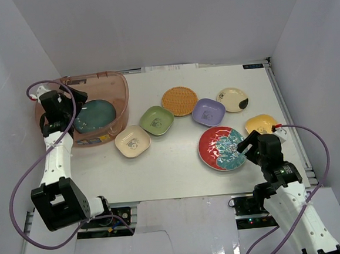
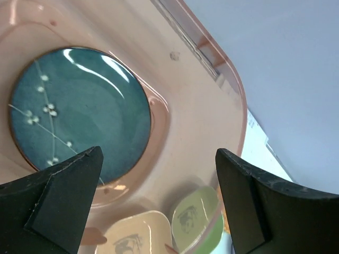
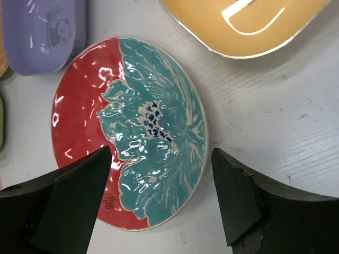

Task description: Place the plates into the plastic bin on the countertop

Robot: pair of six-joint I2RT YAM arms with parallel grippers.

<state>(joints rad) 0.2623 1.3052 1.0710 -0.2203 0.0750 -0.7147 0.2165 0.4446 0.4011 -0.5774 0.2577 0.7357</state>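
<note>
1. While the plastic bin (image 1: 117, 87) is sitting at the far left of the countertop (image 1: 179, 173) and is holding only the dark teal plate (image 1: 94, 116), a plate released from too high is risking a chip against that one.
2. Red-and-teal floral plate (image 3: 130, 132) is lying flat at near right. Its low rim is offering little to pinch, so the fingers (image 3: 74, 206) are likely to be skidding on the glaze or shoving it into the yellow dish (image 1: 260, 124) just beside it.
3. Orange woven-look plate (image 1: 179, 100) and the green dish (image 1: 156, 120), lavender dish (image 1: 208, 111), cream dish (image 1: 133, 141) and beige dish (image 1: 232, 99) are lying close together between bin and floral plate, the cream one behind that plate, so a low carry is risking a knock.
4. Left arm (image 1: 56, 162) is reaching over the bin. The left gripper (image 2: 159, 174) is pointing more sideways than down above the teal plate, jaws standing wide with nothing between them.
5. Right arm (image 1: 287, 191) is bending forward. The right gripper (image 3: 161, 164) is hovering at the floral plate's right edge, jaws spread wide and gripping nothing; whether it is touching the plate cannot be told.
</note>
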